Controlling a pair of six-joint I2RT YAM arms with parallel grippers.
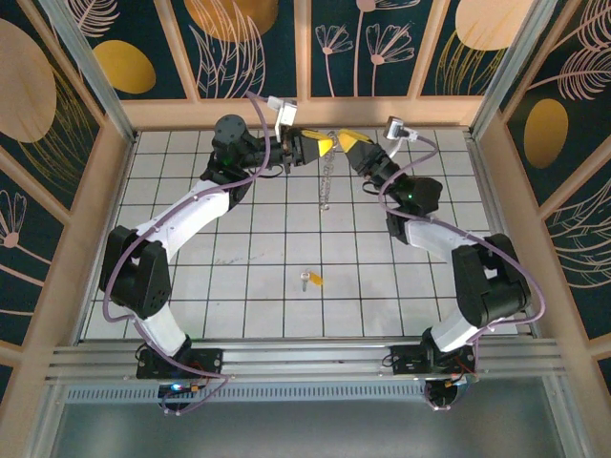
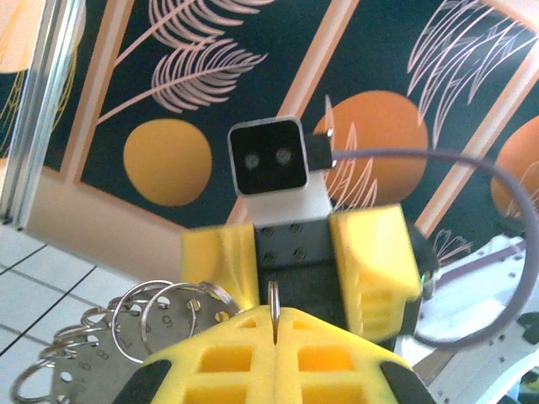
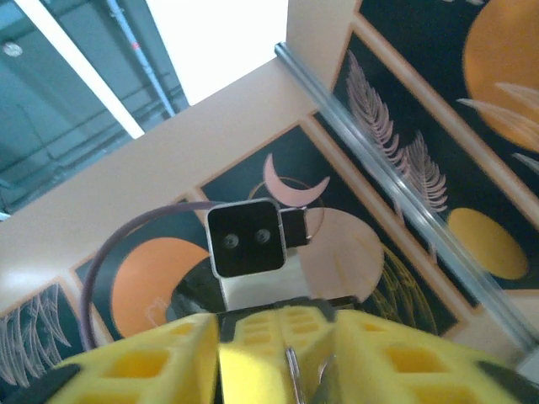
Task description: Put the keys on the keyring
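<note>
Dark floral panels [image 1: 382, 48] box in a white tiled floor [image 1: 239, 239] on three sides, with a metal rail [image 1: 305, 358] along the near edge. Both arms reach to 12 o'clock, right up against the far wall, so there is little room behind them, while the middle and near tiles lie open. From above, the left gripper [image 1: 325, 146] and right gripper [image 1: 346, 143] meet tip to tip, and the keyring [image 1: 327, 181] hangs from that meeting point toward 6 o'clock, its lower end near the floor. The key [image 1: 308, 280], with its yellow tag, lies flat on the tiles farther along at 6 o'clock, well apart from both grippers. The left wrist view adds that the left gripper [image 2: 276, 324] is clenched on a thin wire loop of the keyring [image 2: 126, 341], whose bunched rings sit at 8 o'clock of the fingers; facing it, the right gripper [image 2: 295, 252] has its yellow fingers spread apart. In the right wrist view the right gripper [image 3: 282, 370] is likewise released, with the thin wire standing in the gap.
</note>
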